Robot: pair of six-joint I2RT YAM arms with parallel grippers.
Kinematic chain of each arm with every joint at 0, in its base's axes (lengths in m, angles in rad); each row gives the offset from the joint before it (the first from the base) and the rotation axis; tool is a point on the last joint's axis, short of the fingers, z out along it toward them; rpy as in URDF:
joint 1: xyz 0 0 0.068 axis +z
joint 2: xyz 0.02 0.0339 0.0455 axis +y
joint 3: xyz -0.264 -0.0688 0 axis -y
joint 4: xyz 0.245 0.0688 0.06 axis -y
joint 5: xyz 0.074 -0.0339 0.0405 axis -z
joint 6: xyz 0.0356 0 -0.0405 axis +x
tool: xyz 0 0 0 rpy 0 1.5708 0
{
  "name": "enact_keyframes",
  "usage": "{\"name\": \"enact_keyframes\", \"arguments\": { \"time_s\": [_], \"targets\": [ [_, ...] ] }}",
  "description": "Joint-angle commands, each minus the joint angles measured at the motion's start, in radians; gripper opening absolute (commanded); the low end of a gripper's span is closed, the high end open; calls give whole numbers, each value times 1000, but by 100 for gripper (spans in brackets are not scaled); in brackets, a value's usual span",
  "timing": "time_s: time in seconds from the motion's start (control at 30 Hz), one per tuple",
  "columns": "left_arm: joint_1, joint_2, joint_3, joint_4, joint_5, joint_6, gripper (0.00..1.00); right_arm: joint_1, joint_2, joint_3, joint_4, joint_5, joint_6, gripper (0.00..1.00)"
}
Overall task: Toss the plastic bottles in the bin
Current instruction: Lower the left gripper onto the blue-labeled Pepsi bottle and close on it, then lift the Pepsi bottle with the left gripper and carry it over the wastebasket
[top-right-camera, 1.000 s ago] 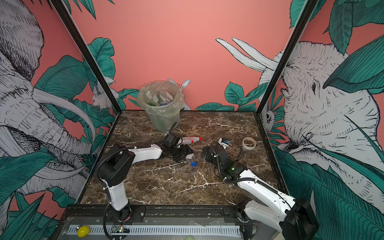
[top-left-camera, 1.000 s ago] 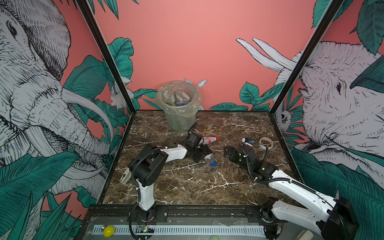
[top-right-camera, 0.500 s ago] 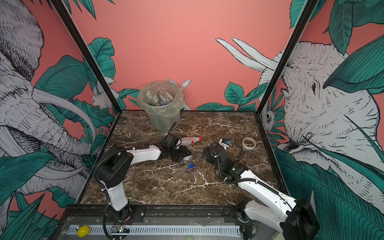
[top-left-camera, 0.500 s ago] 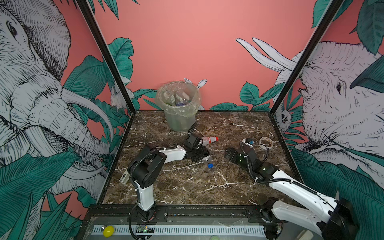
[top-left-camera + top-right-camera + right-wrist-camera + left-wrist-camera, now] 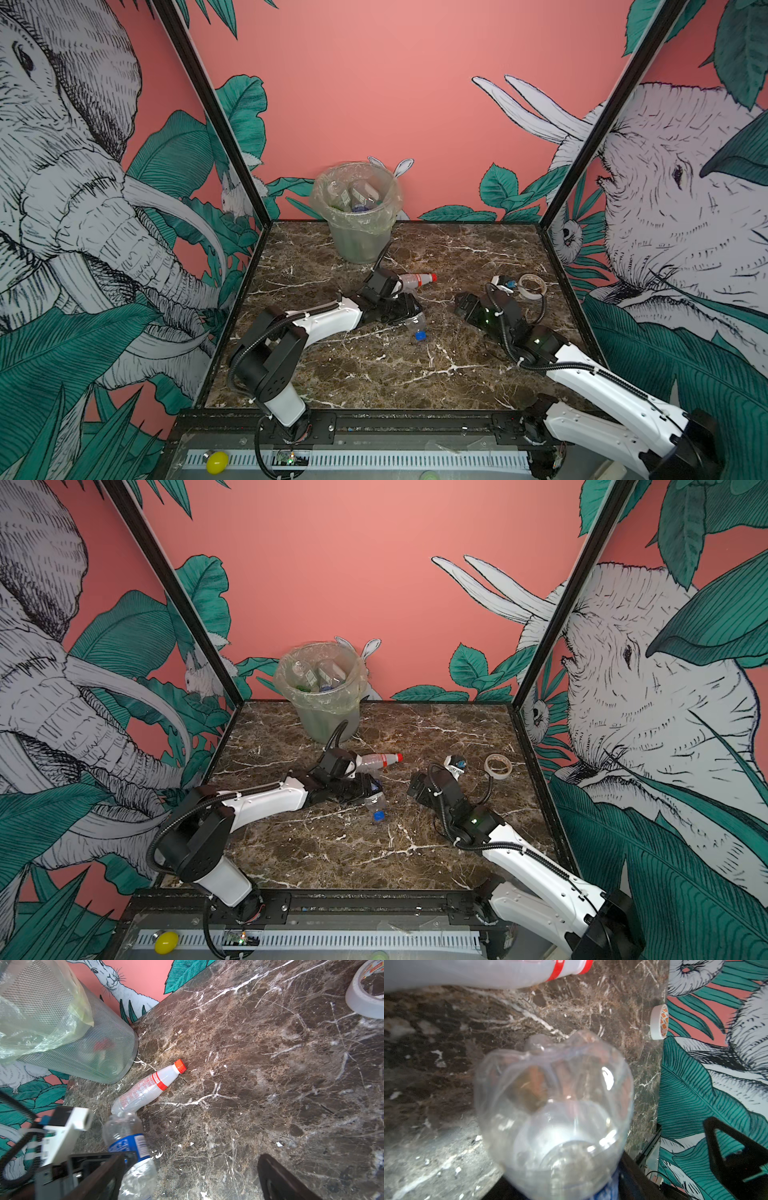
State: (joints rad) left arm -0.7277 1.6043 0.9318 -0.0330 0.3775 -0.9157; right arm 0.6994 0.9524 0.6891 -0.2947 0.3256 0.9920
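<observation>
In both top views the bin (image 5: 358, 245) stands at the back of the marble table (image 5: 374, 374), left of centre, with several plastic bottles (image 5: 360, 196) lying inside its bag liner (image 5: 376, 224). In front of it and a little to the right, the left gripper (image 5: 409, 312) reaches low over the table, its jaws closed on a clear blue-capped bottle (image 5: 417, 323). The bottle sticks out of the jaws with its cap aimed at the front edge; the left wrist view shows its dented base filling the space right ahead of the camera. Whether it is clear of the table I cannot tell. Just behind that gripper, on the bin's side, a red-capped bottle (image 5: 413, 281) lies flat with its cap to the right; in the right wrist view its base seems to touch the held bottle's base. Further right, the right gripper (image 5: 462, 306) hovers low with its jaws spread wide over bare marble, near the held bottle but apart from it. A roll of tape (image 5: 359, 1004) lies at the far right.
</observation>
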Motion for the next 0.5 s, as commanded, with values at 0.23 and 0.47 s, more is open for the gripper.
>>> {"name": "enact_keyframes", "arguments": {
  "time_s": [0.23, 0.47],
  "targets": [
    [-1, -174, 52, -146, -32, 133, 61, -5, -17, 43, 5, 24, 19, 99],
    [20, -261, 65, -202, -64, 150, 62, -6, -14, 11, 66, -8, 27, 99]
  ]
}}
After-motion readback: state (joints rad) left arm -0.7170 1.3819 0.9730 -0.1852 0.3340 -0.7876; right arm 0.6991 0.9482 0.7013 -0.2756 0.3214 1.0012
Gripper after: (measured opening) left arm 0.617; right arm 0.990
